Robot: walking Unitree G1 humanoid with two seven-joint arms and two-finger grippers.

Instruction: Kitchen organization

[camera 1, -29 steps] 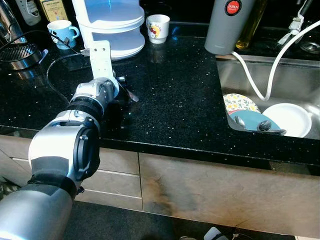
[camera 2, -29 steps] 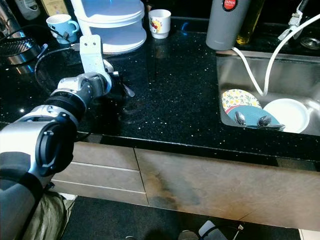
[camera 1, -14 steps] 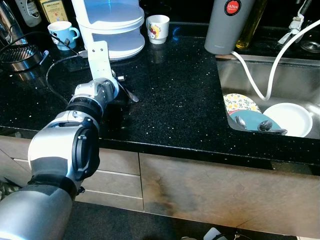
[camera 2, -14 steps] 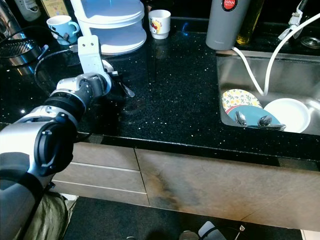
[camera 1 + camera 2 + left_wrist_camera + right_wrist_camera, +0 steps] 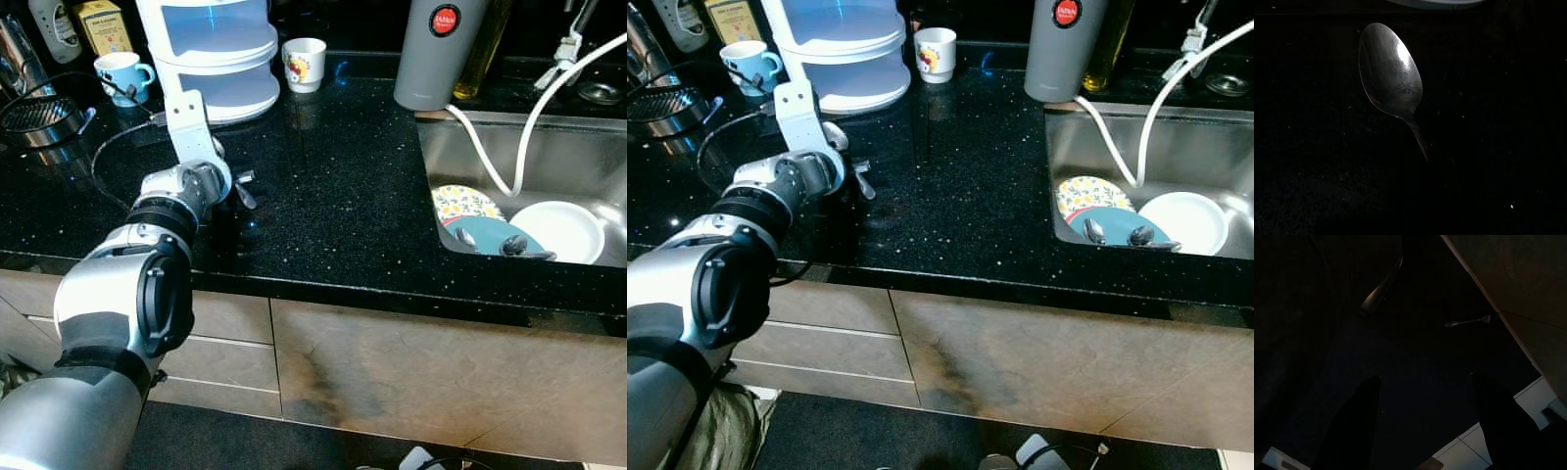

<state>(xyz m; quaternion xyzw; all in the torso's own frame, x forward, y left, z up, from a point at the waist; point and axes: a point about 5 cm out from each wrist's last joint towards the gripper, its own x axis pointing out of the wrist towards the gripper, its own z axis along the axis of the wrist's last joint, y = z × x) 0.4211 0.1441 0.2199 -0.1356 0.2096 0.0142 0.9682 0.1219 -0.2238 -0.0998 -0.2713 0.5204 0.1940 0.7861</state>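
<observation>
My left gripper (image 5: 231, 184) reaches over the black speckled counter (image 5: 343, 206), just in front of the white tiered container (image 5: 217, 54). A metal spoon (image 5: 244, 188) sticks out from it, and the gripper looks shut on the handle. In the left wrist view the spoon's bowl (image 5: 1391, 71) faces up and its handle runs back into the dark. The right gripper (image 5: 1425, 431) hangs low beside the cabinet front (image 5: 1508, 269), its two fingers (image 5: 1352, 431) apart with nothing between them.
A blue mug (image 5: 122, 70) and a metal strainer (image 5: 34, 113) stand at the back left, with a black cable looping by them. A small patterned cup (image 5: 303, 61) and a grey flask (image 5: 436, 54) stand further back. The sink (image 5: 588, 147) holds plates, spoons and a white hose (image 5: 509, 147).
The left gripper and the spoon have shifted a little to the left, closer to the white container. The head camera has also moved slightly.
</observation>
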